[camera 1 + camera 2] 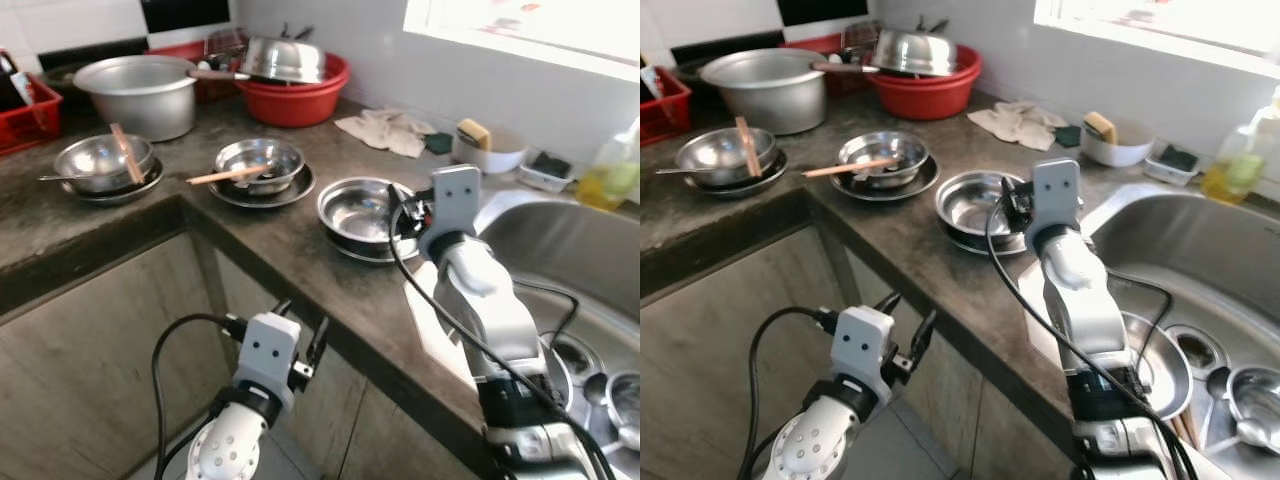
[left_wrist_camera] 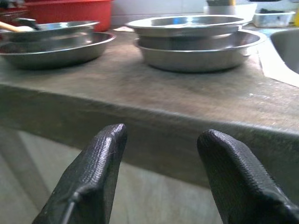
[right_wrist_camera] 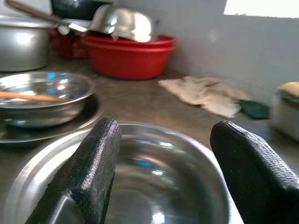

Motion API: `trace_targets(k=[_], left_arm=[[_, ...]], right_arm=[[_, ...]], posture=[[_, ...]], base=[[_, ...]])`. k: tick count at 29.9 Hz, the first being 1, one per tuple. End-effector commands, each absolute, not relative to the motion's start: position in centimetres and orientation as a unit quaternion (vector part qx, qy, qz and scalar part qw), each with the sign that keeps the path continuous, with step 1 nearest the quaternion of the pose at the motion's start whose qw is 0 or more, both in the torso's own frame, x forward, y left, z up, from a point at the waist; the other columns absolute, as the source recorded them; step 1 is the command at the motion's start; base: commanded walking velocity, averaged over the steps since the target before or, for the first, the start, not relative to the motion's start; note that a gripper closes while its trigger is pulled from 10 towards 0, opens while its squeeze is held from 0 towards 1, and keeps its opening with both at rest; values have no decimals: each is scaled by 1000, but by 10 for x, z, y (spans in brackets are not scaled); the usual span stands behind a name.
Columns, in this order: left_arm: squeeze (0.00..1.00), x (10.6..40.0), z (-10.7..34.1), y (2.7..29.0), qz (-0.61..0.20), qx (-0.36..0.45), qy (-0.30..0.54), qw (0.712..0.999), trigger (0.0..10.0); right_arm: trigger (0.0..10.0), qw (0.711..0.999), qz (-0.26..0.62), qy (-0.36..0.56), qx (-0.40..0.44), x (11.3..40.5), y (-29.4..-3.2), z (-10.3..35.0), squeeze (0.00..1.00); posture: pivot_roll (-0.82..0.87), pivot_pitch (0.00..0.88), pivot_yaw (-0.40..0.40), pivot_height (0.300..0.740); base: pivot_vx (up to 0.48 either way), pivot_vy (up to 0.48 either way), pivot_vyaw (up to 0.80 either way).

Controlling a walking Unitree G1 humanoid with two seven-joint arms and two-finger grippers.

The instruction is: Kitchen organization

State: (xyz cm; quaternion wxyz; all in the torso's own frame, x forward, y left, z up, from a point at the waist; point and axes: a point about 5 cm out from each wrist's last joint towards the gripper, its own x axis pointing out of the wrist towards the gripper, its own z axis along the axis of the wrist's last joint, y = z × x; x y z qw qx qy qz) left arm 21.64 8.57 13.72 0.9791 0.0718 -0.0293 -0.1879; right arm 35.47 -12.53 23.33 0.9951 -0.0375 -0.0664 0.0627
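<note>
so the right gripper point(image 3: 161, 172) is hovering just over the near rim of the steel bowl point(image 1: 362, 210), which sits on a steel plate point(image 1: 345, 243) on the dark countertop point(image 1: 300, 275) right beside the sink point(image 1: 570, 250). its fingers are spread wide apart with nothing between them. the left gripper point(image 2: 161, 175) is down below the counter edge, fingers also apart and empty, pointing at the counter's front face. my guess is the bowl is light, rigid and pretty slick, thin polished metal, so it'll probably skate or ring against the plate if nudged. best bet looks like pinching the rim, one finger inside and one outside, on the near side. grabbing too low might catch the plate too. further back there's another bowl with a wooden stick point(image 1: 228, 175) across it.
</note>
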Motion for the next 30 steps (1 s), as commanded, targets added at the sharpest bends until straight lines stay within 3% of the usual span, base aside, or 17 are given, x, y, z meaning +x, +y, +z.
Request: trace_targets(k=[1,8,9,10,13,14,15,24,30], left_arm=[[0,214,138,83,-197,71,-28,977,10000],[0,212,139,81,-201,72,-29,977,10000],[0,212,140,81,-201,72,-29,977,10000],[0,212,140,81,-201,71,-28,977,10000],[0,212,139,81,-201,71,-27,977,10000],[0,212,139,81,-200,71,-27,977,10000],[0,212,139,81,-200,71,-26,977,10000],[0,214,138,83,-198,75,-26,977,10000],[0,215,138,84,-197,78,-26,977,10000]], right_arm=[[10000,997,42,-46,-43,360,-131,233,0],[10000,999,24,-1,-35,370,-139,237,0],[10000,999,16,1,-31,372,-142,239,816],[10000,999,15,5,-37,374,-144,240,1000],[10000,999,-14,20,-43,375,-152,242,1000],[10000,999,-20,27,-40,375,-155,242,318],[10000,998,-26,38,-34,374,-158,241,0],[10000,992,-43,112,27,376,-177,244,0],[10000,989,-18,130,62,377,-174,251,0]], posture=[[165,78,-53,740],[166,91,-57,740],[166,98,-57,740],[166,98,-57,740],[166,101,-57,740],[166,101,-57,740],[166,101,-57,740],[157,102,-47,740],[159,102,-42,740]], base=[[0,0,0],[0,0,0],[0,0,0],[0,0,0],[0,0,0],[0,0,0],[0,0,0],[0,0,0],[0,0,0]])
